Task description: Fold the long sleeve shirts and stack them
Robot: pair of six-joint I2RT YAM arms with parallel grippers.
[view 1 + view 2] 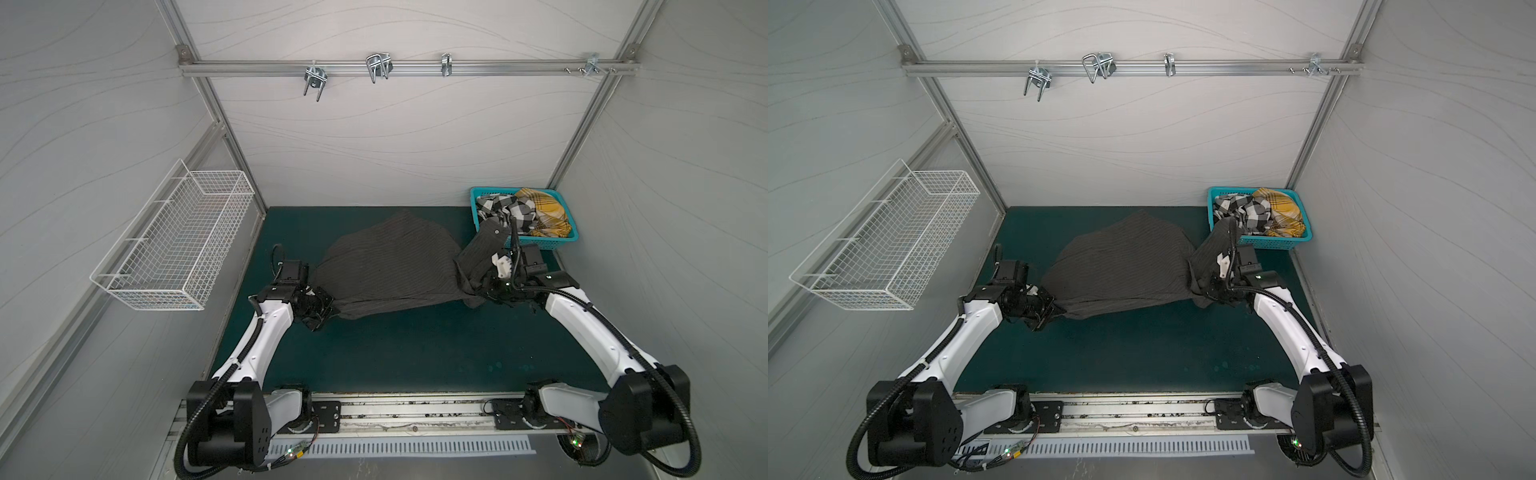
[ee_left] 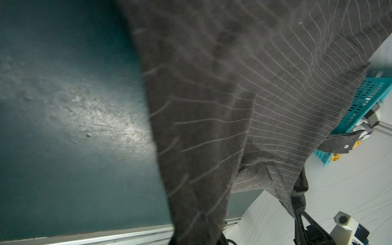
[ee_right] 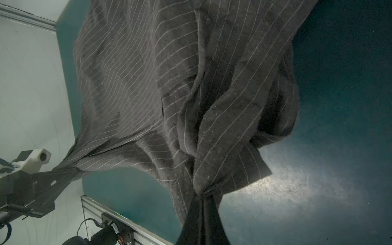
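Observation:
A charcoal pinstriped long sleeve shirt (image 1: 390,262) (image 1: 1121,266) hangs stretched between my two grippers over the green table (image 1: 415,349) in both top views. My left gripper (image 1: 323,308) (image 1: 1054,311) is shut on its left edge. In the left wrist view the cloth (image 2: 212,106) hides those jaws. My right gripper (image 1: 478,291) (image 1: 1205,291) (image 3: 201,197) is shut on a bunched fold at the right. One cuffed sleeve (image 1: 490,235) lies against the teal basket (image 1: 540,241). In it lie a black-and-white checked shirt (image 1: 509,210) and a mustard-yellow plaid one (image 1: 546,212).
A white wire basket (image 1: 178,237) hangs on the left wall. Metal hooks (image 1: 378,66) sit on the rail along the back wall. The teal basket stands in the table's far right corner. Both arm bases ride a rail (image 1: 415,415) at the front edge.

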